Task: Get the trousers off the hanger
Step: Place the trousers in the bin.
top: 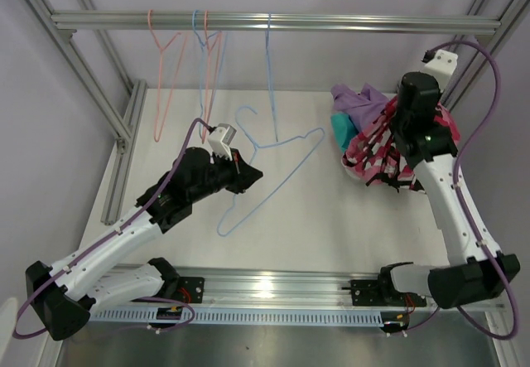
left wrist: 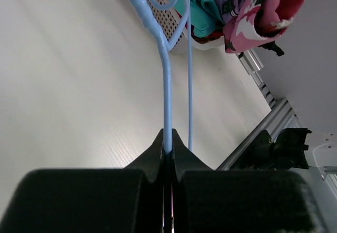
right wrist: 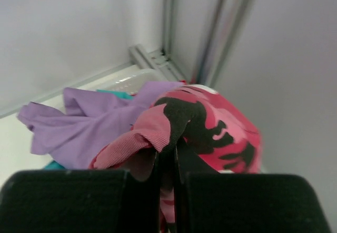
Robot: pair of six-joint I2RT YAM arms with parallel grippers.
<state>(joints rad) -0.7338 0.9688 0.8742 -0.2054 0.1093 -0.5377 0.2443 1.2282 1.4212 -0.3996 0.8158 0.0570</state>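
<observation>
A bare light-blue wire hanger (top: 267, 77) is held off the top rail (top: 348, 24), its body tilted out over the table. My left gripper (top: 253, 171) is shut on the hanger's left shoulder wire, fingertips pinched round it (left wrist: 168, 139). My right gripper (right wrist: 168, 146) is shut on a fold of the pink camouflage trousers (right wrist: 210, 122), held over a pile at the back right (top: 373, 158). Lilac trousers (right wrist: 89, 122) and teal trousers (top: 341, 124) lie in that pile. The right fingers are hidden under the arm in the top view.
A white perforated basket (left wrist: 162, 25) holds the pile. A pink hanger (top: 170, 60) and a blue and a pink one together (top: 207, 56) hang bare at the rail's left. Frame posts stand at the table's corners (top: 124, 135).
</observation>
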